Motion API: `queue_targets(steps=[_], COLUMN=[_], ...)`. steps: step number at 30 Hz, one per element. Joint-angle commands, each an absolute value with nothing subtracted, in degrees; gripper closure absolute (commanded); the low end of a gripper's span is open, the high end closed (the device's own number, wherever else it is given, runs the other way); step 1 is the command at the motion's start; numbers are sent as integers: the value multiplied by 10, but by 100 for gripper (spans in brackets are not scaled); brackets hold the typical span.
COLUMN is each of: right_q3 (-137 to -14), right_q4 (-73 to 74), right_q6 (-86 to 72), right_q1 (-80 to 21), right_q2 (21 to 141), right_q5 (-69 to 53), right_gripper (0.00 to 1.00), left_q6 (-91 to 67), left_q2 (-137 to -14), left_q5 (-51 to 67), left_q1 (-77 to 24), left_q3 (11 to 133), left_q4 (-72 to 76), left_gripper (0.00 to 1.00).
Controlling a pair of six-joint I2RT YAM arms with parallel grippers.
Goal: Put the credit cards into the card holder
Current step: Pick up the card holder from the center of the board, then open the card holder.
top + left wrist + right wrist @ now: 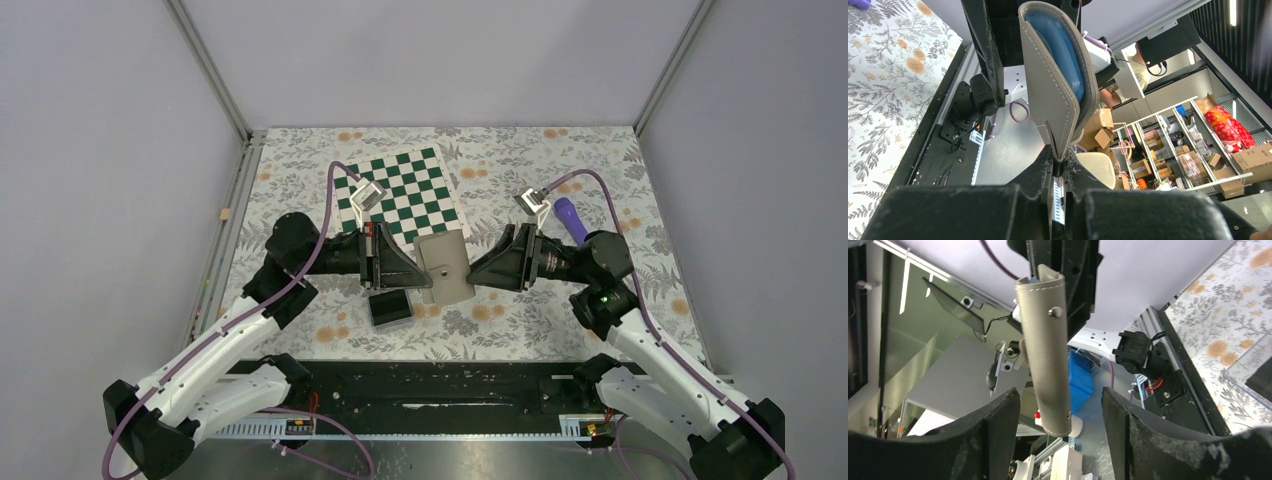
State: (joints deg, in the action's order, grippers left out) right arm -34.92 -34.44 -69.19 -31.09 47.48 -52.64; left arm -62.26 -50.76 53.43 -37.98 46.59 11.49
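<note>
"Taupe wallet, which arm has it?"

"The left gripper. Its jaws are pressed together on the wallet's edge, holding it up off the table with the light-blue lining showing."

"And the right gripper?"

"Spread wide. In its wrist view the wallet's folded spine stands between the fingers and touches neither."

"Where is the card holder?"

"It is the taupe wallet, held up in the left gripper. Its inside looks blue. Farther off lie a green-and-white chequered mat and a purple object."
</note>
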Motion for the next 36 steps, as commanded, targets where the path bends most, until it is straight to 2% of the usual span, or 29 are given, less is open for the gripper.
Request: queue_targets(steps=[1, 4, 7, 10, 12, 13, 14, 16, 17, 18, 20, 21, 27, 36], right_q3=[-356, -362, -375, -380, -380, -380, -380, -380, -381, -383, -397, -407, -453, -465], right_q4=[-427, -426, -401, -390, -390, -391, -391, -388, -379, -357, -259, -192, 95, 225], right_q6=[-725, -726, -714, -707, -707, -706, -707, -706, -699, -685, -622, -585, -469, -438], right_q1=[-324, -336, -347, -354, -356, -357, -357, -358, -358, -358, -357, -358, -357, -362], right_q2=[474, 481, 490, 493, 495, 494, 494, 493, 490, 487, 475, 468, 435, 423], right_q5=[-560, -566, -574, -570, -568, -566, -565, -563, -562, -558, -537, -520, -364, -215], right_gripper=[34, 39, 50, 54, 63, 72, 81, 100, 100, 100, 100, 100, 100, 100], left_q6=[-637, -637, -635, -633, -629, -627, -623, -606, -591, -568, -510, -482, -416, -411], left_q2=[-511, -514, -516, -519, -519, -520, -519, -519, -519, -519, -516, -517, -534, -646], left_q5=[546, 543, 541, 541, 540, 539, 538, 529, 518, 501, 435, 391, 161, -63], left_q1=[-388, -393, -398, -402, -403, -403, -403, -403, -403, -402, -402, -403, -434, -587], left_q3=[470, 469, 469, 468, 467, 466, 466, 473, 479, 490, 524, 541, 627, 755], left_q4=[181, 182, 181, 177, 173, 170, 164, 131, 102, 63, -58, -139, -329, -461], left_gripper=[100, 100, 100, 100, 100, 95, 85, 48, 31, 19, 6, 3, 1, 2])
